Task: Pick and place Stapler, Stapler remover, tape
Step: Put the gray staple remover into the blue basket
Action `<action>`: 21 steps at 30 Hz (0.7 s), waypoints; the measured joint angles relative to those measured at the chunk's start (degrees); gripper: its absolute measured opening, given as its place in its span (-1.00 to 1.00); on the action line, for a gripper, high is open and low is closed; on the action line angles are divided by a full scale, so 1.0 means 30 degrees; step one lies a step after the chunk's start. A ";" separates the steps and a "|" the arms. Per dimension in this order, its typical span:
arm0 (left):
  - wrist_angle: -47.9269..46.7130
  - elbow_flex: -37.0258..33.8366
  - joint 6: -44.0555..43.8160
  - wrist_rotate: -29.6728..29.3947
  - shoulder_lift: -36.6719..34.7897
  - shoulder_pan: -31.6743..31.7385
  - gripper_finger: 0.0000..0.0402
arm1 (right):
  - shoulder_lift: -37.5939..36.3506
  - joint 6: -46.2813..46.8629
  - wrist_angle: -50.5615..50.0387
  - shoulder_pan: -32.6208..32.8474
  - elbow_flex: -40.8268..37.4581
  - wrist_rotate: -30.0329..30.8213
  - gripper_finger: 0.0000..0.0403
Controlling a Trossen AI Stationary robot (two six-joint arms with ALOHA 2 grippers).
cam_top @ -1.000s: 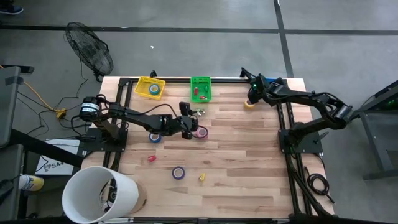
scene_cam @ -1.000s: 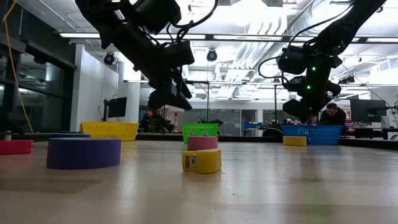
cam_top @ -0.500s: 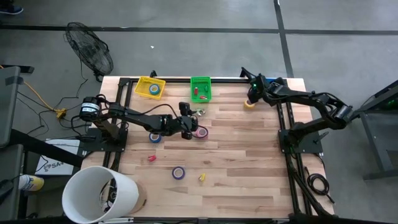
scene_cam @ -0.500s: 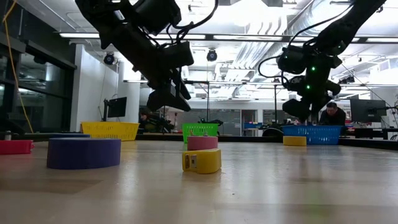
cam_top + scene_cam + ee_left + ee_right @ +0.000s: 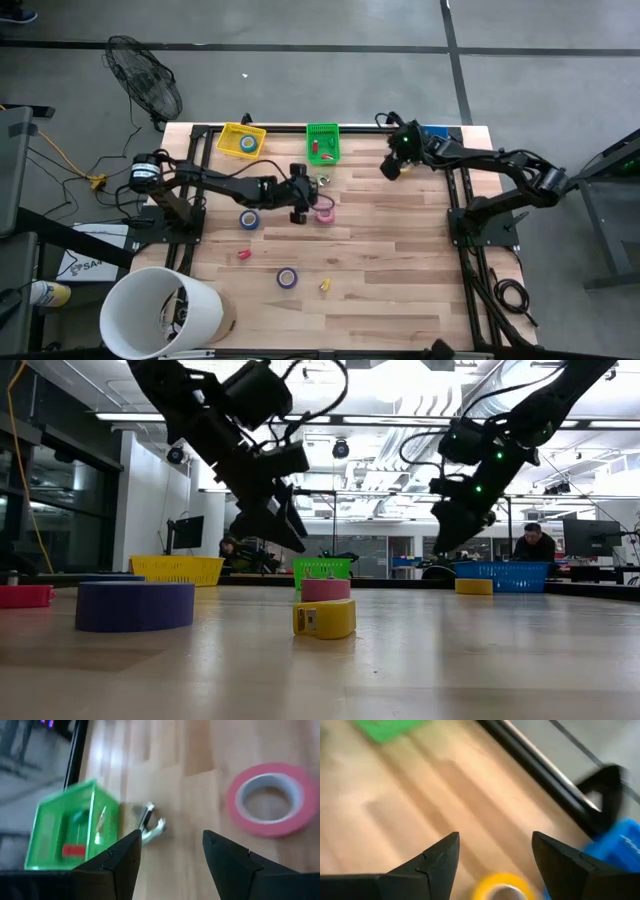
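Wooden table [image 5: 400, 260] is cluttered: the empty, spread left gripper [image 5: 298, 195] could nudge the pink tape [image 5: 272, 799] aside, while the right gripper [image 5: 391, 166], also spread and empty, probably clears the yellow tape [image 5: 506, 887].

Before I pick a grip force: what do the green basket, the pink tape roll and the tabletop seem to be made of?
Green basket: likely moulded plastic, judging by its see-through mesh walls.
Pink tape roll: glossy wound tape on a pale core, probably cardboard.
Tabletop: jointed wooden planks, smooth, lightly sheened.
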 joint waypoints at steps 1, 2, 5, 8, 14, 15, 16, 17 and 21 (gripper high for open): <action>-0.0103 0.0000 -0.0532 -0.0010 0.0000 0.0231 0.03 | 0.0000 0.0029 0.0134 0.0184 0.0000 -0.0311 0.19; -0.0106 0.0000 -0.1139 -0.0013 0.0000 0.0447 0.03 | 0.0000 0.0209 0.0226 0.0341 -0.0006 -0.0391 0.19; 0.0107 0.0000 -0.3421 0.0000 0.0000 0.1038 0.03 | 0.0000 0.0730 0.0252 0.0769 0.0000 -0.0105 0.19; 0.0274 0.0000 -0.6296 0.0077 0.0000 0.1495 0.03 | 0.0000 0.0976 0.0252 0.1069 0.0000 -0.0060 0.19; 0.0219 0.0000 -0.8635 0.1655 0.0000 0.2356 0.03 | 0.0000 0.0882 0.0254 0.1581 0.0000 -0.0131 0.19; 0.0225 0.0000 -0.8654 0.2048 0.0020 0.2468 0.03 | 0.0000 0.0801 0.0257 0.1637 0.0000 -0.0164 0.19; 0.0375 0.0000 -0.8690 0.2416 0.0154 0.2555 0.03 | 0.0000 0.0709 0.0252 0.1697 -0.0003 -0.0175 0.19; 0.0453 0.0000 -0.8930 0.2736 0.0259 0.2624 0.03 | 0.0000 0.0641 0.0256 0.1729 0.0000 -0.0176 0.19; 0.0803 0.0006 -1.2676 0.3003 0.0482 0.2906 0.03 | 0.0000 0.0641 0.0246 0.1825 -0.0002 -0.0181 0.19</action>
